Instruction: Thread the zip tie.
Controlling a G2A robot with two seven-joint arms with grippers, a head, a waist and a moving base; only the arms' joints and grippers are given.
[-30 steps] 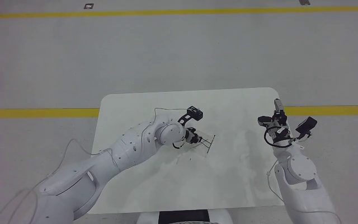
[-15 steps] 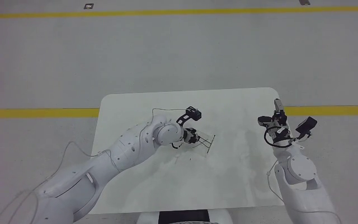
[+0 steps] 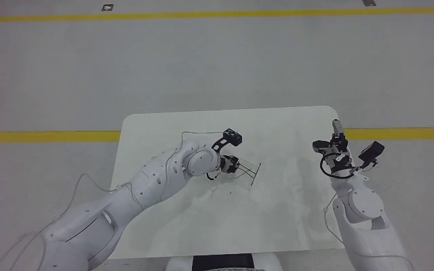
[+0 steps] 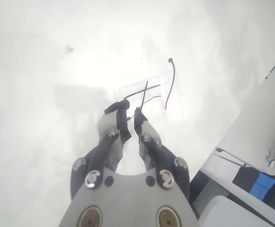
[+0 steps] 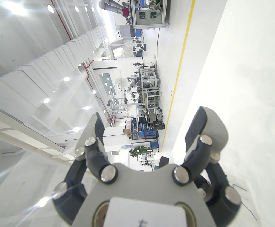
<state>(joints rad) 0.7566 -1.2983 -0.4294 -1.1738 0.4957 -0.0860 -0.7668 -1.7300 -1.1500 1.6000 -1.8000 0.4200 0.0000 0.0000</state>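
The left claw (image 4: 130, 107) sits around the middle of the table (image 3: 156, 135), low over the top. Its fingers are pulled in narrow and still closing around the near ends of two zip ties (image 4: 146, 90). Those two cross each other just past the fingertips and stick out away from the claw. A loose tie (image 4: 171, 81) lies flat right by their far ends, gently curved, with its square head at the end farthest from the claw. Can't tell if it actually touches them.

The right claw (image 5: 149, 115) is way over at the table's right edge, well apart from the ties and pointed out across the room. Its jaws are spread wide with nothing between them.

Surface: plain white tabletop with rounded corners and some faint smudges, plus a small scuff (image 4: 68, 49) off to one side of the left claw.

Room: pale grey floor (image 3: 217, 68) all round. One yellow line (image 3: 61, 136) runs along it on either side of the table, and a second line (image 3: 217, 13) sits further back with a little dark marker (image 3: 107, 7) near it. The right wrist view looks down a big bright hall with round ceiling lights (image 5: 46, 100), a red pipe (image 5: 60, 19), racks of machines (image 5: 148, 86) and a potted plant (image 5: 137, 150).
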